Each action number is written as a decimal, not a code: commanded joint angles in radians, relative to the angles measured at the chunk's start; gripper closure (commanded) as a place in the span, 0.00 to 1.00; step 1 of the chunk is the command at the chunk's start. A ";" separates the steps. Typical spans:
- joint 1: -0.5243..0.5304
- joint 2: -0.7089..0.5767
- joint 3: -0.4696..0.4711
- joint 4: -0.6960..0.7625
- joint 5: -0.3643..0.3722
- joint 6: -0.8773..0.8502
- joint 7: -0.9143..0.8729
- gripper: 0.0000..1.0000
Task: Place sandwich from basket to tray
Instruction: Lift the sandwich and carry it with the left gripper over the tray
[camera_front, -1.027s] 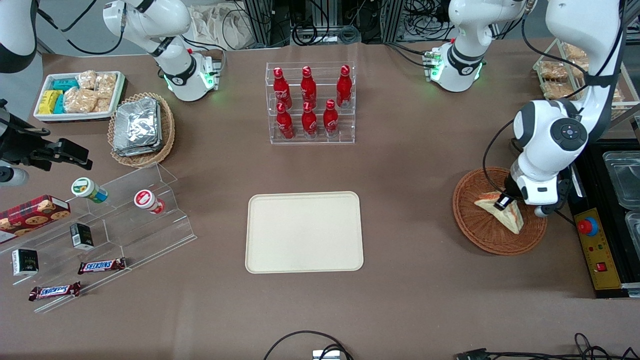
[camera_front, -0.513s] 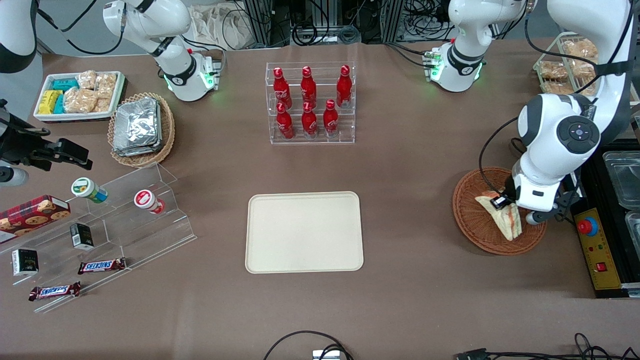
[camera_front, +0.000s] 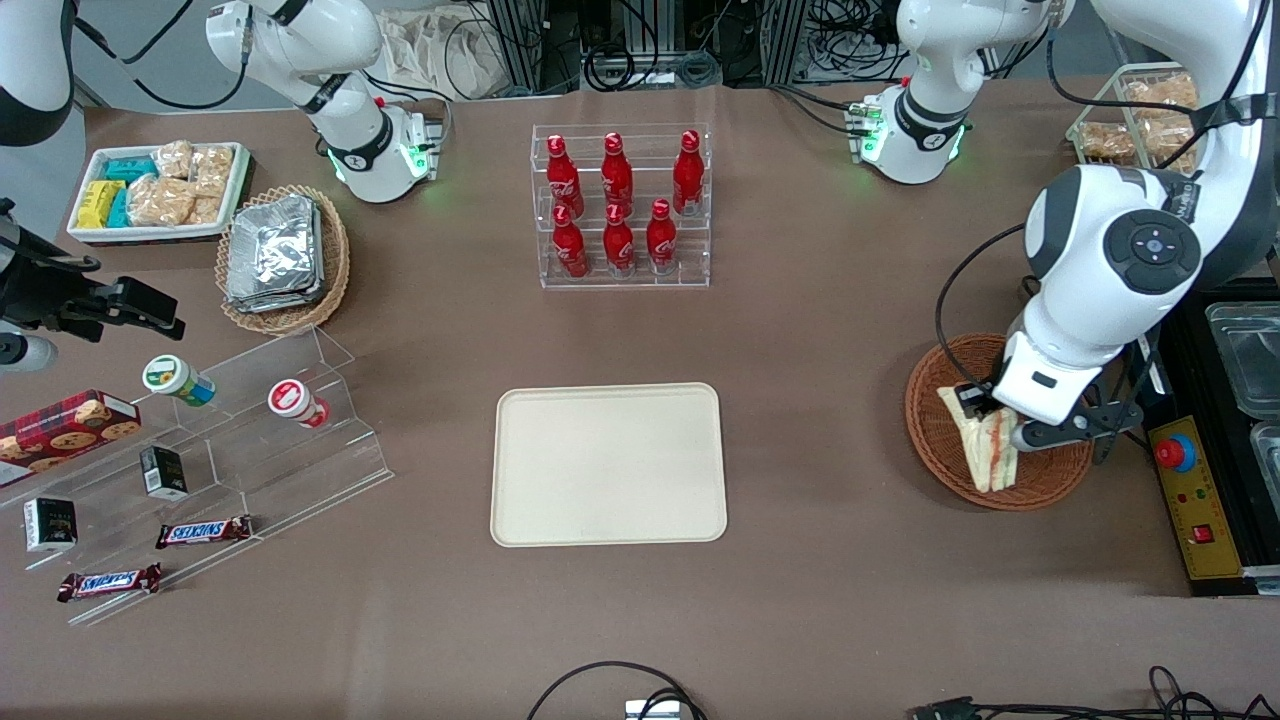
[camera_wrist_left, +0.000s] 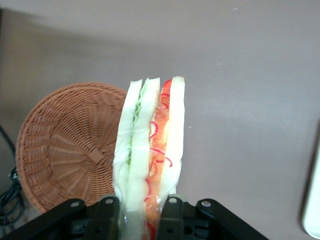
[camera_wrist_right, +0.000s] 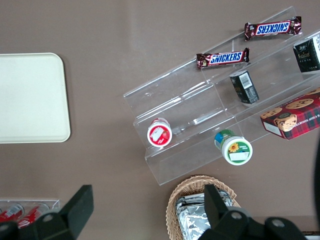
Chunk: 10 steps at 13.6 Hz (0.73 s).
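Sandwich (camera_front: 985, 448) hangs on edge from the hand (camera_front: 985, 415), whose two fingers are clamped on the bread faces at one corner, so the wedge dangles with its red-orange and green filling layers turned outward, as the wrist view (camera_wrist_left: 150, 150) shows plainly. It sits clear above the basket (camera_front: 940, 440), over the part of the rim nearest the tray, and in the wrist view the woven floor of the basket (camera_wrist_left: 65, 150) lies bare beneath it, which suggests the lift is done and the carry is what comes now. Gripping across the two flat faces makes sense: the slices are pressed together so the filling does not slide out, though soft bread held at one corner may sag or tear if the arm swings fast. The tray (camera_front: 608, 463) lies flat on the bench (camera_front: 820, 330) well apart from the basket, toward the parked arm's end, with nothing on it; the sandwich can go down anywhere inside its low rim. A rack of red bottles (camera_front: 620, 205) stands farther from the front camera than the tray, out of a straight path between basket and tray. The task looks about halfway through: picked, not yet placed.
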 joint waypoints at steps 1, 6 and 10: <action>-0.031 0.044 -0.031 0.101 0.011 -0.070 0.010 0.93; -0.132 0.139 -0.031 0.310 0.016 -0.214 -0.040 0.93; -0.218 0.215 -0.031 0.411 0.074 -0.253 -0.109 0.93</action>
